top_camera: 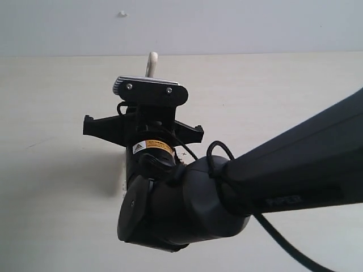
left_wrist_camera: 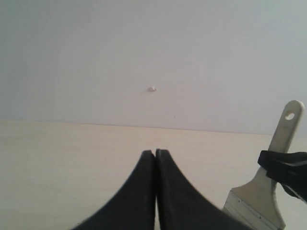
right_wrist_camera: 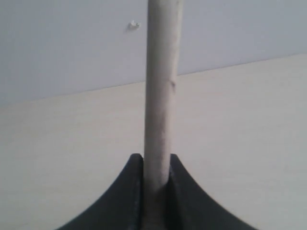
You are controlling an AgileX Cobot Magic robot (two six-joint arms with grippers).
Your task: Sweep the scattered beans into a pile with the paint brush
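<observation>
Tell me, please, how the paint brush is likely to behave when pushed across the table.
The paint brush is probably stiff: its handle looks like solid wood. It likely weighs little, since the right gripper holds it by the narrow handle alone. The smooth handle might twist under load.

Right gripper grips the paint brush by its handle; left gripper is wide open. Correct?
No: the left gripper is shut, jaws pressed together and empty, per the left wrist view. The right gripper does grip the paint brush by its handle.
</observation>
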